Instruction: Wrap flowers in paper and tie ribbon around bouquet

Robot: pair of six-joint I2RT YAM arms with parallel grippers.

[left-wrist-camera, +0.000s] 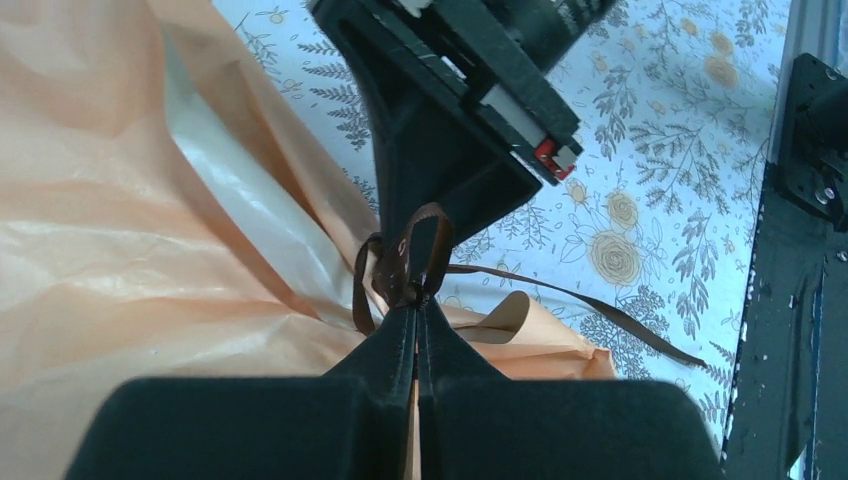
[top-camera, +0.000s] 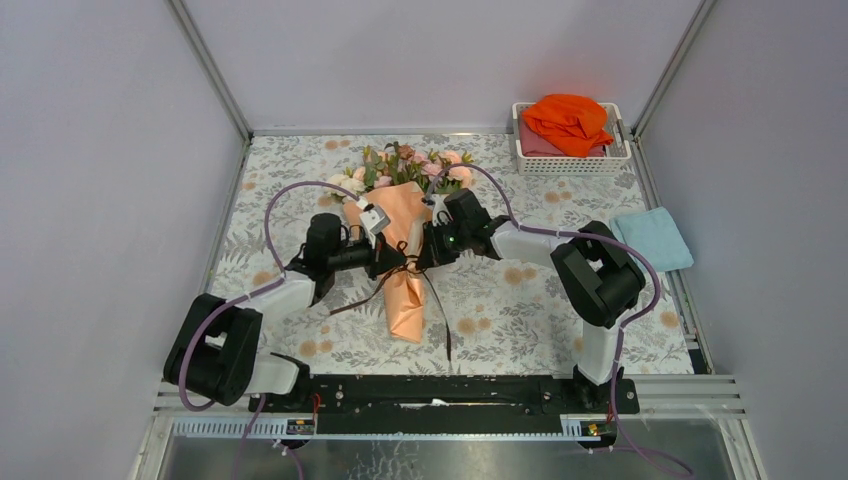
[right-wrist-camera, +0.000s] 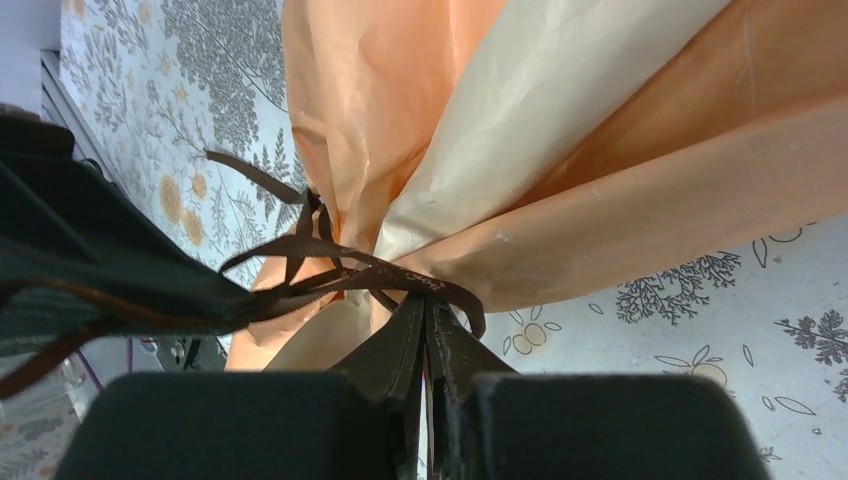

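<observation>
The bouquet lies mid-table: a peach-orange paper [top-camera: 402, 290] cone with pink and cream flowers [top-camera: 408, 165] at its far, wide end. A dark brown ribbon [top-camera: 404, 262] is looped round the cone's narrow waist, its tails trailing toward the near edge. My left gripper [top-camera: 386, 258] reaches in from the left and is shut on the ribbon [left-wrist-camera: 415, 262] at the knot. My right gripper [top-camera: 421, 254] faces it from the right, its jaws pinched shut on the ribbon [right-wrist-camera: 400, 276]. The two fingertips nearly meet over the paper [right-wrist-camera: 560, 130].
A white basket [top-camera: 570, 162] holding a bright orange cloth [top-camera: 568, 120] stands at the back right. A light blue cloth [top-camera: 652, 238] lies at the right edge. The black base rail [top-camera: 450, 390] runs along the near edge. Grey walls close in on both sides.
</observation>
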